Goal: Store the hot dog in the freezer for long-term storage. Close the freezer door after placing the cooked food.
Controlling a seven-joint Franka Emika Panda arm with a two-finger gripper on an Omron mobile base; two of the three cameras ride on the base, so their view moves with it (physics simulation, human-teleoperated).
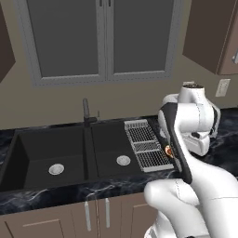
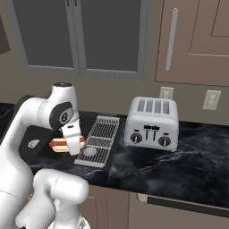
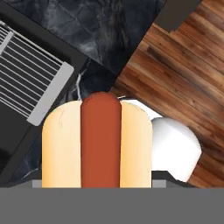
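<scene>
above the tabletop (image 2: 147, 165) the gripper (image 2: 71, 144) is clamped on the hot dog (image 2: 60, 143); keep it level and firmly squeezed while carrying it.

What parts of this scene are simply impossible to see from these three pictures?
- The tan bun with a red sausage: in the hand view its lower end is hidden by the grey gripper body; in the right base view the white arm covers its middle.
- The tool's fingertips: hidden behind the bun in the hand view, so their grip is unclear.
- The black double sink: its right rim hides behind the arm in the left base view.
- The silver four-slot toaster's dial markings: too small.
</scene>
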